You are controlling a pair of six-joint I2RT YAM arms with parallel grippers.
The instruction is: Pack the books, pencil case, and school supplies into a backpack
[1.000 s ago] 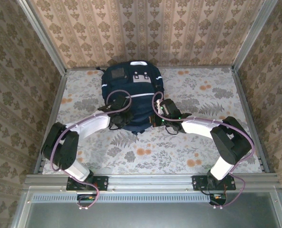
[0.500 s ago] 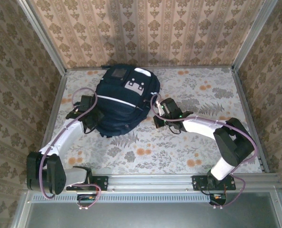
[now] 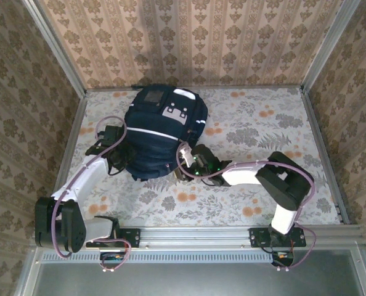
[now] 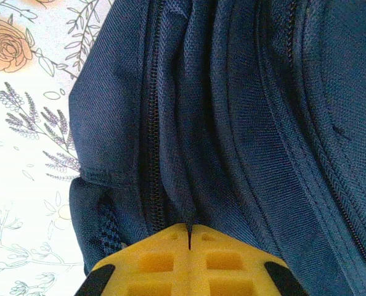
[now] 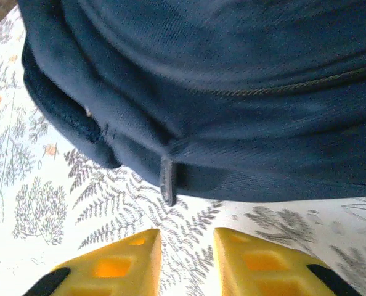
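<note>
One backpack (image 3: 152, 151) is laid on the far left part of the flowered cloth (image 3: 263, 135), with its long axis tilted a little to the right. From above, a white stripe (image 3: 160, 133) is seen crossing it, and grey-white patches (image 3: 177, 112) are seen near its far end. These details are not given by the wrist cameras, where plain navy fabric is met.

The left gripper (image 4: 189, 229) is set against the backpack's left side, as the overhead view shows. What cannot be read from above is supplied by its wrist view: the yellow fingers (image 4: 152, 259) are pressed together with just a thin seam between them, so the gripper is closed. A zip (image 4: 151, 129) is seen running down the fabric to a spot just left of the tips. A fold of fabric meets the tips, but whether it is pinched cannot be told.

The right gripper (image 5: 186, 237) is placed at the backpack's near right edge. From above its jaws are too small to be read. In the wrist view a clear gap is shown between its two fingers — they are parted, and nothing is held. A small dark tab (image 5: 167, 179) hangs from the backpack's lower seam just above that gap. The tab is apart from both fingers, and the cloth lies beneath it.
</note>
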